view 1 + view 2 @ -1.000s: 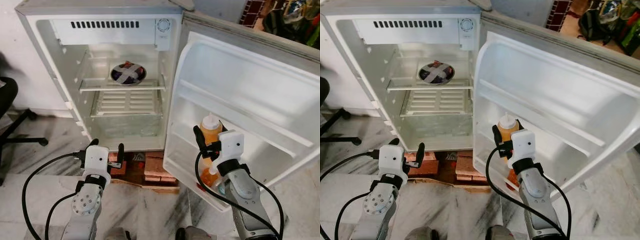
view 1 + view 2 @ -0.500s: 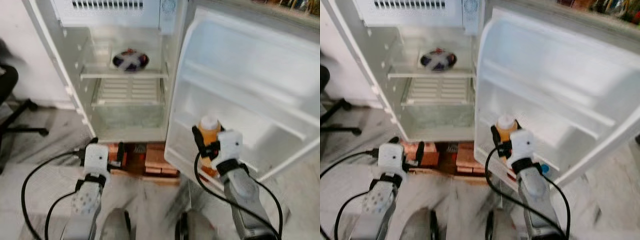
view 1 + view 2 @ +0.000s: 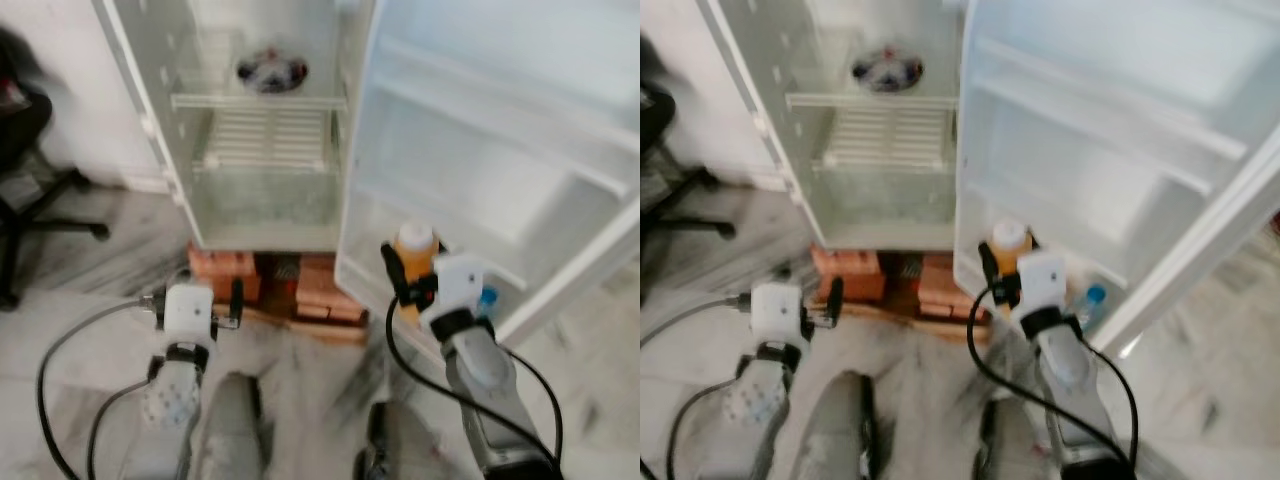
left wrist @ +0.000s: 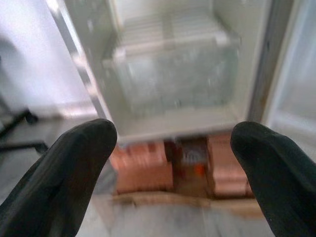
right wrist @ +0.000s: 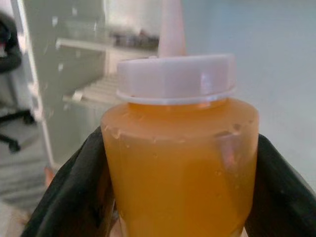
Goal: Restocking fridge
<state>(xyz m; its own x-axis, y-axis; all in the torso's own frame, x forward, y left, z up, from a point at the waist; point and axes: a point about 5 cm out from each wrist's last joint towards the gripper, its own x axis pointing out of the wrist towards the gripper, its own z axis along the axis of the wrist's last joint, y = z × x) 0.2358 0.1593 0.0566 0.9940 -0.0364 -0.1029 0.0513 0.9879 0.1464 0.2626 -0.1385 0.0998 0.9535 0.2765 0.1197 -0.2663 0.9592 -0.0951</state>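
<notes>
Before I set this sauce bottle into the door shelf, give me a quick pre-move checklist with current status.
1. Grip: right gripper shut on the orange sauce bottle, fingers on both sides: ok.
2. Bottle upright, white cap on: ok.
3. Fridge door open: ok.
4. Space on the lower door shelf: a blue-capped bottle sits there; blurred, cannot tell.
5. Left gripper open, holding nothing, low before the fridge base: ok.

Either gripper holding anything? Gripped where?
Right gripper holds the orange bottle by its body, one finger on each side, below the white cap. Left gripper is open and holds nothing.
</notes>
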